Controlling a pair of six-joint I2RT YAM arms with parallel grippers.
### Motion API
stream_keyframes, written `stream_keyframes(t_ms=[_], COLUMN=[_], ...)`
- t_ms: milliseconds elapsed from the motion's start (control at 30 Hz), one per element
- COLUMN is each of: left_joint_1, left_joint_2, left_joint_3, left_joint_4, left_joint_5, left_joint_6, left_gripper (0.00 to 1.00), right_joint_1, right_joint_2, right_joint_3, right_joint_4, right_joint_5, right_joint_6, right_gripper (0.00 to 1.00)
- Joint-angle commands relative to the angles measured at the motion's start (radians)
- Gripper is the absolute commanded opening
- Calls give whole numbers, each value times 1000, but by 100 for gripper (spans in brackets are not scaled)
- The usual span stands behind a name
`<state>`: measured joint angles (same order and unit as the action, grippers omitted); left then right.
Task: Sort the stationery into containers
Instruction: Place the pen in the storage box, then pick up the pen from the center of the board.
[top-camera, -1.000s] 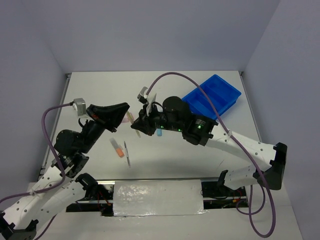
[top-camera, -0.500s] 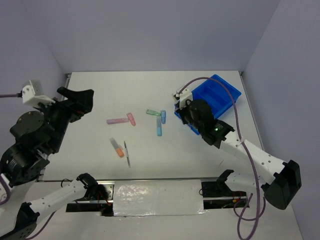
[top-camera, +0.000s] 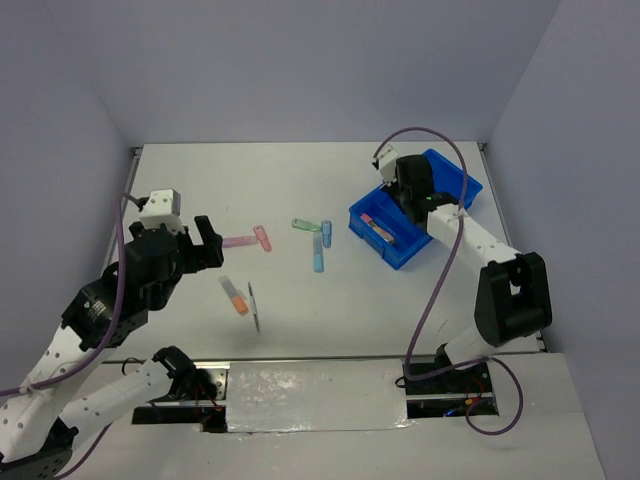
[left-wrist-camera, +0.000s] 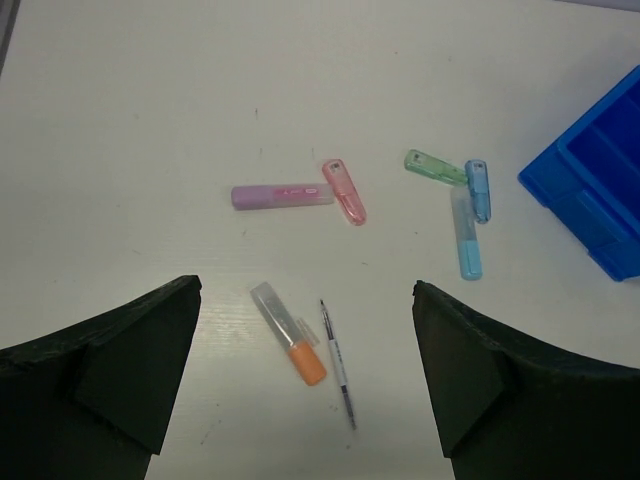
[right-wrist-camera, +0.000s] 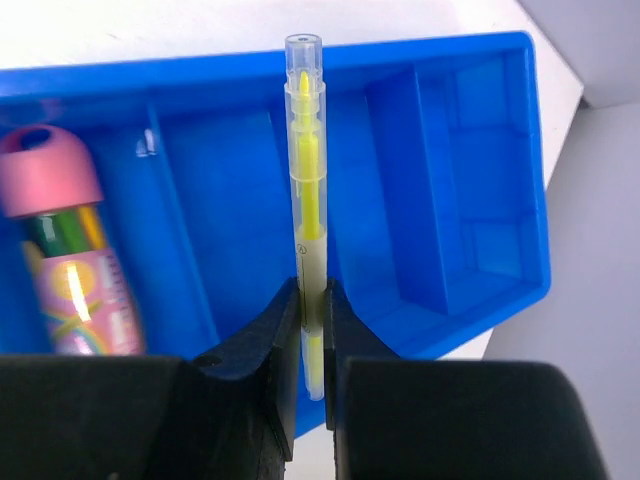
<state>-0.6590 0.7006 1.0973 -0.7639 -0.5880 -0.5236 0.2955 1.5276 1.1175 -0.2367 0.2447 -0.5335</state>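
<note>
Over the blue tray at the table's far right corner, the right claw pinches a yellow highlighter by its lower end, having carried it from mid-table within the last second. A pink pen already lies in the compartment next to it, so a second drop looks close. The left claw, shut and crowded against its partner a second ago, has pulled back and stands wide above seven loose pens. Among them, an orange marker lies just beside a thin grey pen, and a lilac marker meets the side of a pink one. With the arms now well apart, the loose pens have open table around them. The highlighter hangs above a divider, so it probably needs to shift to one side to land inside a compartment.
</note>
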Motion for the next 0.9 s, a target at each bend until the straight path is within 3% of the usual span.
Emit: stream_keyframes(t_ms=[0,167,233,300,367,533,667,733,833,867], left_joint_1=[-2,-1,1,13,28,105,139,145,163,183], left_joint_2=[-7,6,49,92,103,108,109,109,122,134], left_joint_3=[-16,-66,-60,-48,-50,-66,-73,-76,-76,-77], left_joint_4=[15,58,17,-3,1,38,54,55,52,51], left_joint_5=[-64,-55,-100,-130,-113,-30,2,10,2,7], left_joint_6=[37,11,1,-13,-15,13,25,20,-10,-16], left_gripper=[99,99,99,99,99,99,99,99,99,99], right_joint_1=[-41,-45,-58,-70,-71,-76,-78,-79,-76,-52], right_joint_2=[34,114,137,146,163,177,125,82,-58,-132], right_joint_3=[73,85,93,93,99,127,142,165,180,176], right_joint_4=[-24,-30,-44,-46,-61,-107,-139,-157,-112,-90], right_joint_5=[-103,-125,-122,-142,-147,-165,-163,-201,-269,-283], right_joint_6=[-54,-40,-26,-19,-13,20,44,70,234,357], right_gripper=[0,0,8,23,24,38,63,70,88,99])
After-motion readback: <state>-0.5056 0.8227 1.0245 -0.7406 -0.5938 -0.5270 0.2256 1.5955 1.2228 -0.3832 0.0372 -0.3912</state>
